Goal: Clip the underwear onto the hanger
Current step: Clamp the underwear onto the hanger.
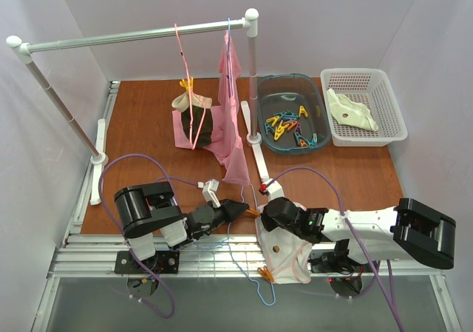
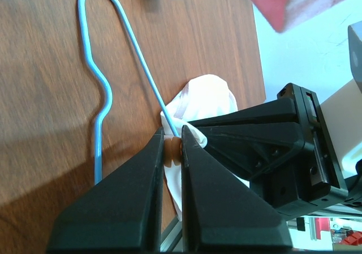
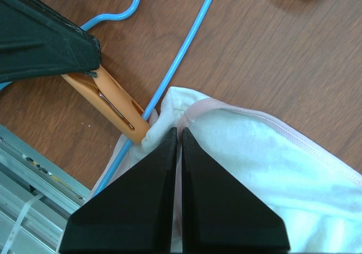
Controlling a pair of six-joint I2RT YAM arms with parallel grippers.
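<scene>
Evidently, left gripper (image 2: 172,147) jaws clamp one orange peg (image 3: 107,98); right gripper (image 3: 176,134) jaws pinch the underwear (image 3: 254,146), beside the single hanger (image 3: 185,44) on the counter (image 3: 283,50). Only the top view shows a second peg (image 1: 264,274) at the underwear's near edge.

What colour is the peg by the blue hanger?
The peg is orange; the right wrist view shows it best.

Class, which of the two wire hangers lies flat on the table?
The light-blue hanger: it lies flat on the table against the underwear, while the pink hanger hangs from the rail.
</scene>
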